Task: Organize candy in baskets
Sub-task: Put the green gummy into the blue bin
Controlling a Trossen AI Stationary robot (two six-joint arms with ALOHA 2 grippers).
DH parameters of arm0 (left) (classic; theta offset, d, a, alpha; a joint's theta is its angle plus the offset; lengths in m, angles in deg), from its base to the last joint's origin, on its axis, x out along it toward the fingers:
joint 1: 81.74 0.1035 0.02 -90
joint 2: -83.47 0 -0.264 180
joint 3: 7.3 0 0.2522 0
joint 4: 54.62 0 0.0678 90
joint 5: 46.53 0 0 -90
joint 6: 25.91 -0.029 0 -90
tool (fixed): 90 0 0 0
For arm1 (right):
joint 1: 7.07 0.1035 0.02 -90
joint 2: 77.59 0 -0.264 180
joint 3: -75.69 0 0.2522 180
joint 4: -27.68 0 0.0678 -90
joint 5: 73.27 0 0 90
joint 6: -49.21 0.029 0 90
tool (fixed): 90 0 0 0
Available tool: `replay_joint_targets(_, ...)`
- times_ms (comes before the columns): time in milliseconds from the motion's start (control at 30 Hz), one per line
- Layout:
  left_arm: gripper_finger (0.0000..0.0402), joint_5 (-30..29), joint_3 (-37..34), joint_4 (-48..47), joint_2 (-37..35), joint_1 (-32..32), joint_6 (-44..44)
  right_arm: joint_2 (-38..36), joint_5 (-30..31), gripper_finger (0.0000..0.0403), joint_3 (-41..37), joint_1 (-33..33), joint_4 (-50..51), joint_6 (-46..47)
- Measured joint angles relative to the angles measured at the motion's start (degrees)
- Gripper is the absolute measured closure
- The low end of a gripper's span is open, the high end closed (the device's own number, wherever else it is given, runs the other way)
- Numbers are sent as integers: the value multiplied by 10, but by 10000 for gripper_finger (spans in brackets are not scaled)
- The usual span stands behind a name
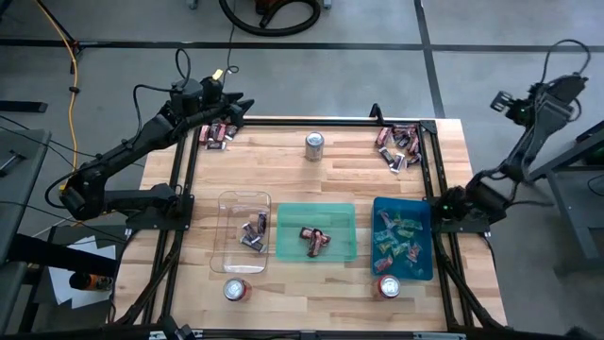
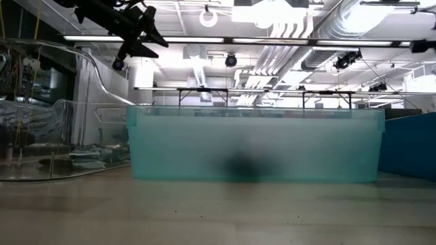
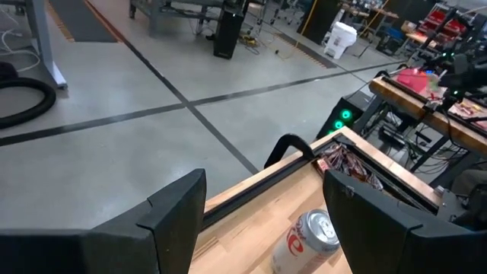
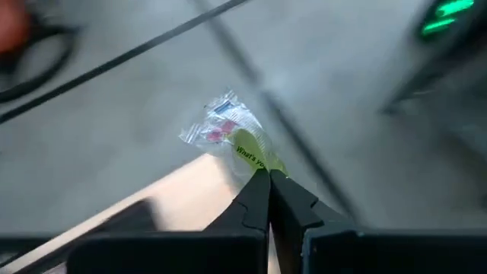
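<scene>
One light green and pink wrapped candy (image 4: pixel 232 138) pinched in closed right gripper (image 4: pixel 268 176), wrapper protruding past fingertips. Left gripper (image 3: pixel 262 202) partly open, empty, above far-left table corner.

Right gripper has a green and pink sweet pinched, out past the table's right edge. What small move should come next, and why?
Probably swing the right gripper back over the teal-blue basket. It is shut on a green and pink candy, and that basket already holds matching wrappers. The left gripper, open, hovers at the far-left candy pile.
</scene>
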Motion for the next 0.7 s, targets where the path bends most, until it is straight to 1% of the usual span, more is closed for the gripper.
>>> replay_joint_targets(67,149,0,0,6,0,0,0,-31,52,403,0,0,1,19)
replay_joint_targets(133,149,0,0,5,0,0,-1,-63,91,403,0,0,1,37)
replay_joint_targets(200,149,0,0,6,0,0,-1,-97,112,403,0,0,-4,58)
replay_joint_targets(267,149,0,0,5,0,0,-2,-130,116,403,0,0,-9,88)
replay_joint_targets(467,149,0,0,6,0,0,-16,-230,88,403,0,0,-45,152)
replay_joint_targets(567,149,19,0,5,0,0,-16,-273,45,403,0,0,-89,174)
replay_joint_targets(700,149,47,0,5,0,0,-16,-316,-32,403,1,1,-169,247)
